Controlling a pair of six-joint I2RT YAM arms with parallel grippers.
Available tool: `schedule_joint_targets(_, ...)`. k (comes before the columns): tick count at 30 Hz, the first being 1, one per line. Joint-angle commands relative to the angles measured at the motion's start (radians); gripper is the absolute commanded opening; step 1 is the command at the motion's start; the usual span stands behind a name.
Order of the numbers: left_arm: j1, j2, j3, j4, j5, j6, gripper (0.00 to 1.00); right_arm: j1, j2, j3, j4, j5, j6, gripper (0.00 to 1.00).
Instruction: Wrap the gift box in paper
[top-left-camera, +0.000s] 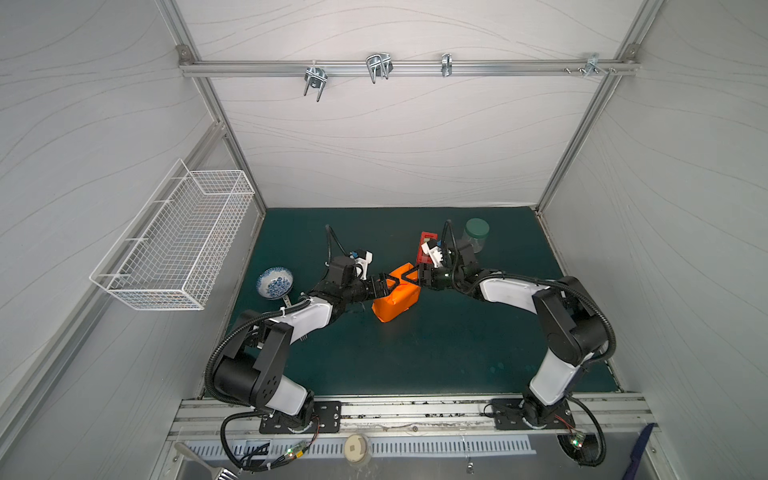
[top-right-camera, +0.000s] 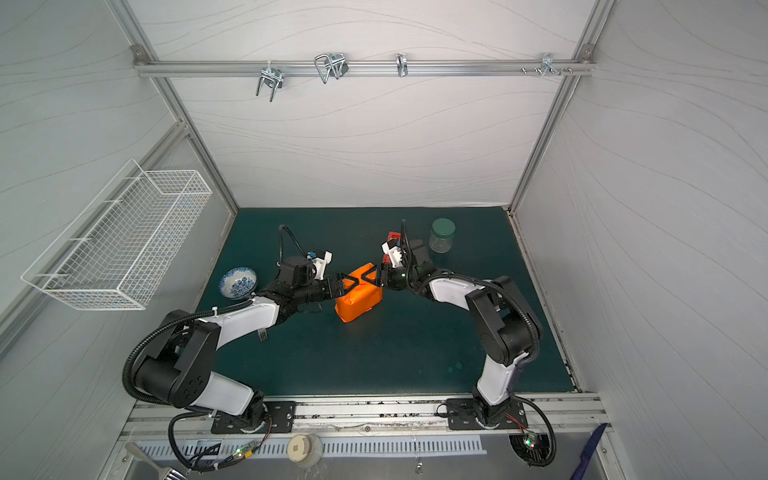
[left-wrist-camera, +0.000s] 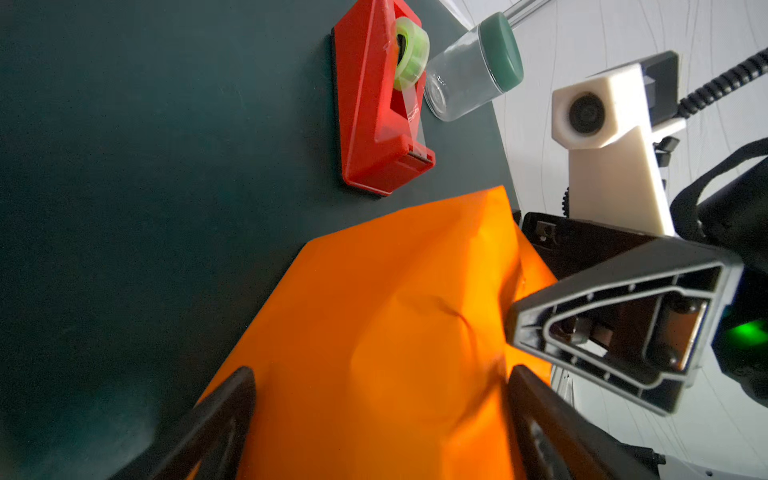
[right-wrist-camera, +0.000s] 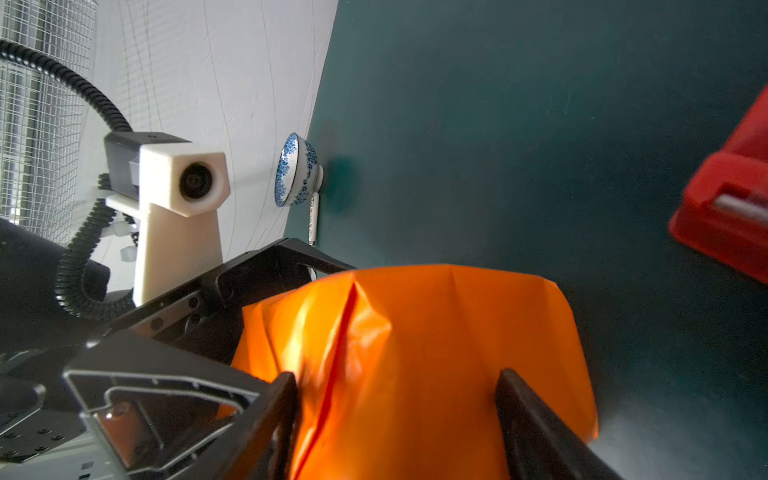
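Gift box was fully hidden under the paper (top-left-camera: 395, 303). Taping was probably still to do, tape dispenser (left-wrist-camera: 374, 104) untouched at its 1 o'clock. Left claw (left-wrist-camera: 380, 370) and right claw (right-wrist-camera: 397, 372) straddled it, couldn't tell if gripping.

Both top views: overhead, looking down from near edge. Wrist views: close, facing each other across creased orange paper (left-wrist-camera: 374, 332).

The left pincer (top-right-camera: 351, 284) and right pincer (top-right-camera: 368, 277) straddle the top of the paper (top-right-camera: 358, 303) bundle from opposite sides.
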Motion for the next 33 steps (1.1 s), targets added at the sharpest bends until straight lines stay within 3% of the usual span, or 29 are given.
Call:
schedule_joint_targets(1, -0.01, 0.028, -0.018, -0.105, -0.044, 0.082, 0.95, 0.004, -0.031, 0.026, -0.099, -0.005, 0.022, 0.78)
schedule_joint_targets(9, -0.01, 0.008, 0.002, -0.103, -0.053, 0.068, 0.95, 0.019, 0.003, -0.032, -0.058, -0.023, 0.038, 0.79)
schedule_joint_targets(21, -0.012, -0.165, -0.063, 0.031, -0.085, -0.206, 0.99, 0.027, 0.052, -0.088, 0.003, -0.017, 0.05, 0.77)
schedule_joint_targets(33, -0.045, -0.046, -0.08, 0.011, -0.098, -0.138, 0.99, 0.029, 0.056, -0.073, -0.008, -0.017, 0.042, 0.77)
